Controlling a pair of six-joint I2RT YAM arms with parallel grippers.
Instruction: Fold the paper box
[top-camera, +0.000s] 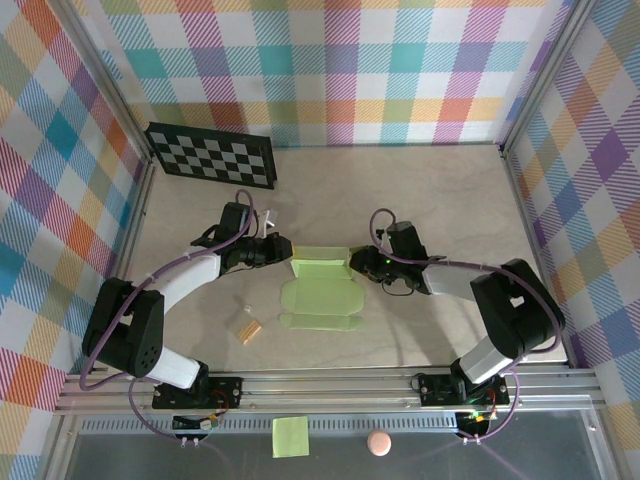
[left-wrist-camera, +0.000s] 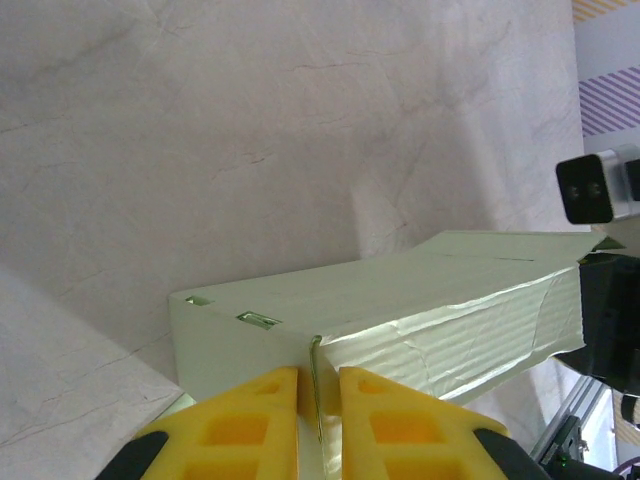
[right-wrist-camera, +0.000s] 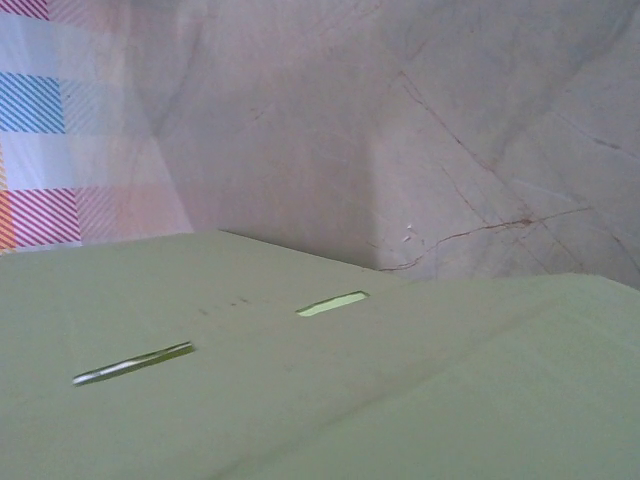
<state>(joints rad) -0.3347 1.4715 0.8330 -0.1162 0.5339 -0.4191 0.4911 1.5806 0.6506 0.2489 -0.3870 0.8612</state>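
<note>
The table (top-camera: 450, 200) was pale, marbled and matte. Mid-table lay the box (top-camera: 318, 300), thin lime card, creased and slightly rippled (it looked likelier to buckle than to hinge if pushed off a crease). Its far panel stood raised, long axis running left to right between the two arms, and the rest lay flat towards the bases. The left gripper (top-camera: 283, 250) sat at the panel's left end, its yellow fingers (left-wrist-camera: 265, 410) nearly pressed together, pinching a card edge. The right gripper (top-camera: 358, 262) was at the right end, against or just beside the card; I couldn't tell whether its jaws were spread or closed. The coming fold probably turned on that right end, since the left was held. Two narrow slots (right-wrist-camera: 333, 302) were cut in the panel. A small tan block (top-camera: 248, 330) lay left of the box, apart from it.
</note>
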